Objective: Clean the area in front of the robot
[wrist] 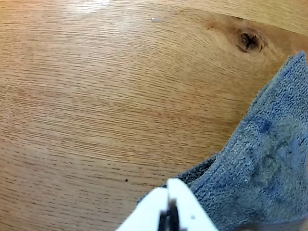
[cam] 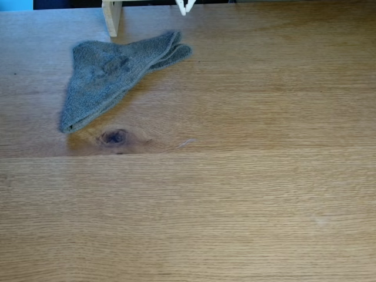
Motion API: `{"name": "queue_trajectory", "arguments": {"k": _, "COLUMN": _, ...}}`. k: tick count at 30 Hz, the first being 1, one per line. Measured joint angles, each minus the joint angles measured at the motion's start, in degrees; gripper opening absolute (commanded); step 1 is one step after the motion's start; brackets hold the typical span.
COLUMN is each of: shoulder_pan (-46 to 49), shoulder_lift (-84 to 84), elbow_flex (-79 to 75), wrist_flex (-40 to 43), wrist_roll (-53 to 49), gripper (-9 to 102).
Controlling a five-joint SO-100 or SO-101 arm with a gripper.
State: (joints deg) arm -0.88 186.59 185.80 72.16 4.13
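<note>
The area in front of the robot is a light-brown oak tabletop [cam: 235, 194] with a plank seam and a dark knot [cam: 114, 137]. A folded grey terry cloth [cam: 106, 73] lies at the back left, just behind the knot. At the top edge of the fixed view, the white tips of my gripper [cam: 185, 8] hang behind the cloth's right corner. In the wrist view my gripper [wrist: 168, 186] has its fingers pressed together with nothing between them, over the near edge of the cloth [wrist: 260, 163]. The knot [wrist: 249, 41] shows beyond the cloth on the tabletop [wrist: 96, 96].
A pale wooden post [cam: 111, 16] stands at the back left, behind the cloth. A small whitish fleck [cam: 187, 141] lies right of the knot, and a tiny dark speck [wrist: 126, 180] sits on the wood near my fingertips. Bare wood stretches across the front and right.
</note>
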Motion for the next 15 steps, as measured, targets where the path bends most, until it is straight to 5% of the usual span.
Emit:
{"name": "queue_trajectory", "arguments": {"k": 8, "shoulder_pan": 0.00, "shoulder_lift": 0.00, "elbow_flex": 0.00, "wrist_flex": -0.09, "wrist_roll": 2.20, "gripper": 0}}
{"name": "queue_trajectory", "arguments": {"k": 15, "shoulder_pan": 1.76, "shoulder_lift": -5.01, "elbow_flex": 0.00, "wrist_flex": -9.67, "wrist_roll": -1.49, "gripper": 0}}
